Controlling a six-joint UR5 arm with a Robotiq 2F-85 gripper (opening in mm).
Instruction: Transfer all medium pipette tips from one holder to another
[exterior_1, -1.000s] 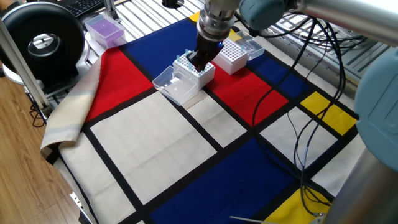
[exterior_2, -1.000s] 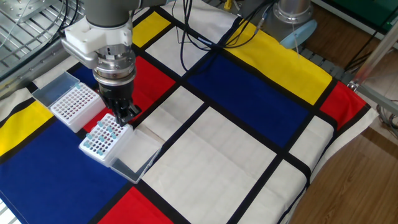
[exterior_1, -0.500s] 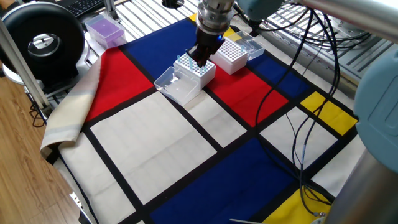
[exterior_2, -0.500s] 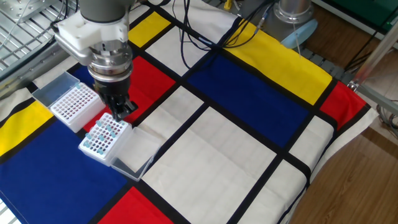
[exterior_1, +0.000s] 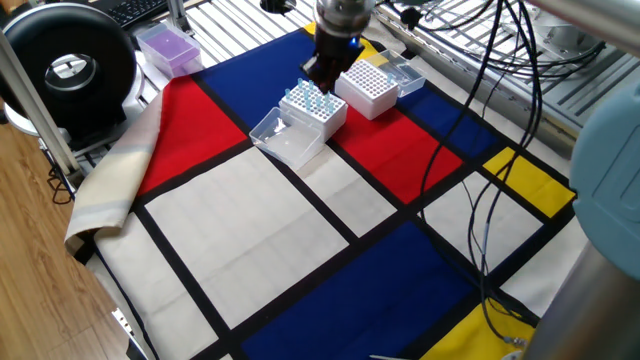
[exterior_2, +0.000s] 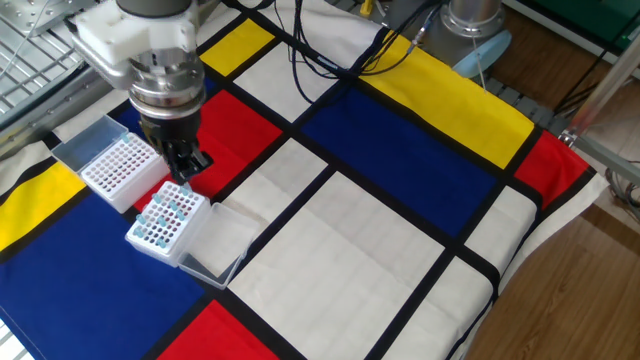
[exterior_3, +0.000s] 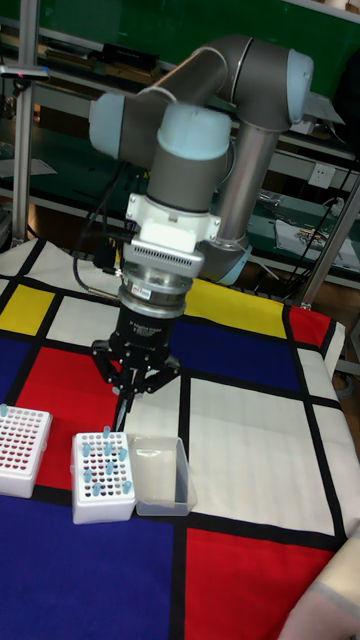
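Observation:
Several pale-blue medium pipette tips (exterior_1: 312, 98) stand in a white perforated holder (exterior_1: 318, 118), also seen in the other fixed view as tips (exterior_2: 166, 214) and in the tall view as the holder (exterior_3: 103, 478). A second white holder (exterior_1: 368, 89) (exterior_2: 119, 170) (exterior_3: 21, 451) sits beside it, with mostly bare holes. My gripper (exterior_1: 324, 78) (exterior_2: 182, 170) (exterior_3: 126, 394) hangs just above the tip-filled holder with its fingers drawn together. In the tall view one slender tip (exterior_3: 120, 416) hangs from between them, clear of the holder.
A clear hinged lid (exterior_1: 280, 134) (exterior_3: 160, 473) lies open against the tip-filled holder. Another clear lid (exterior_1: 404, 72) lies behind the second holder. A purple box (exterior_1: 167, 45) and a black round device (exterior_1: 68, 68) stand at the cloth's far left. Cables (exterior_1: 490, 120) trail over the right side.
The gripper has risen off the tip-filled holder, drawing one tip up with it, and has drifted slightly towards the second holder.

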